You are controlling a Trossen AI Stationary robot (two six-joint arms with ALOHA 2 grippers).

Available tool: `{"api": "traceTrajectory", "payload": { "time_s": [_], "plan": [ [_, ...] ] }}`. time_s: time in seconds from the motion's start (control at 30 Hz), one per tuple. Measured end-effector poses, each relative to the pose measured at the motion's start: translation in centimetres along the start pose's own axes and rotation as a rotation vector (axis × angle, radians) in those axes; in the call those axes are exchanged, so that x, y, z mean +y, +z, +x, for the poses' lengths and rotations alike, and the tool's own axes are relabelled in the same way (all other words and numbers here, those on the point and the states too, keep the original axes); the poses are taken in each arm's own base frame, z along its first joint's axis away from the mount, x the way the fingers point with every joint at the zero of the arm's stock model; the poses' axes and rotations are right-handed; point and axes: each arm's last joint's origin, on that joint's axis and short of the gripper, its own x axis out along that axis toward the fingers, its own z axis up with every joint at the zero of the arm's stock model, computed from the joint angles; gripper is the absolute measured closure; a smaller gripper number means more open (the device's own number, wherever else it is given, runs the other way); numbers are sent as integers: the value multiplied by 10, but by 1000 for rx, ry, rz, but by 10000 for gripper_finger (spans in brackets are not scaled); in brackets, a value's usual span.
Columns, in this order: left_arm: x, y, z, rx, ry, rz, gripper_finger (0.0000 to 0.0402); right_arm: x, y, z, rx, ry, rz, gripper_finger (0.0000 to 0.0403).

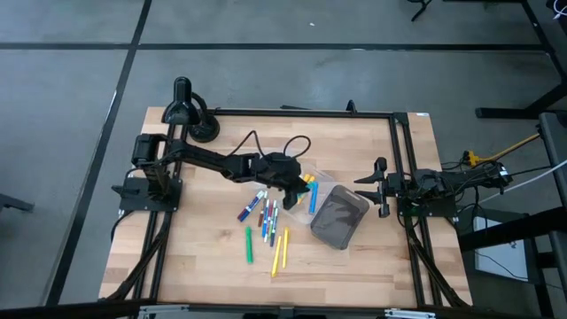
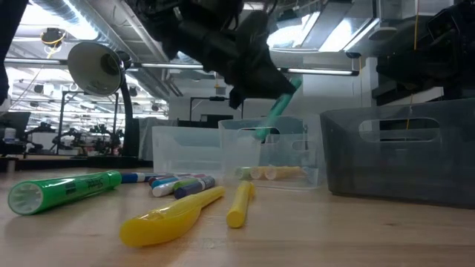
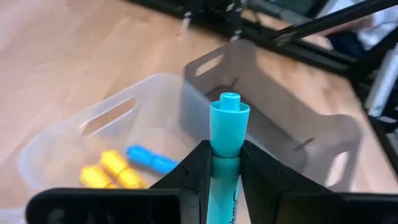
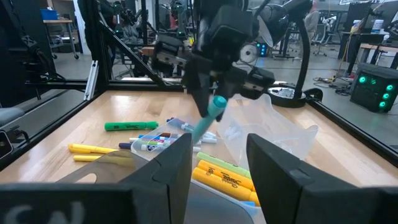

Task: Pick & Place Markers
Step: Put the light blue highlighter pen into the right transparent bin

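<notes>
Markers on the table, one teal marker held over the clear tray.

Wooden table (image 1: 204, 266) carries a dark grey bin (image 1: 339, 217) just right of its centre, the clear tray (image 3: 74, 140) touching it, and loose markers (image 1: 264, 221) mid-table. Left gripper (image 3: 225, 165) has its fingers clamped on the teal marker (image 3: 228, 124) above the tray. Right gripper (image 4: 217, 162) waits at the right edge, fingers apart.
</notes>
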Motion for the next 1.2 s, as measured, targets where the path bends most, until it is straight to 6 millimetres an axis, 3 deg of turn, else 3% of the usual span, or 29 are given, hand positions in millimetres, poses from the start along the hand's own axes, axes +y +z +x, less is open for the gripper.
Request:
{"api": "traceTrajectory", "payload": {
  "time_s": [0.37,0.93,1.2],
  "plan": [
    [-1,-1,1,-5,37,61,337,0,0,0,0,0,0,251],
    [0,-1,2,-12,11,-46,335,0,0,0,0,0,0,251],
    [2,-1,2,-25,77,-29,297,0,0,0,0,0,0,251]
  ]
}}
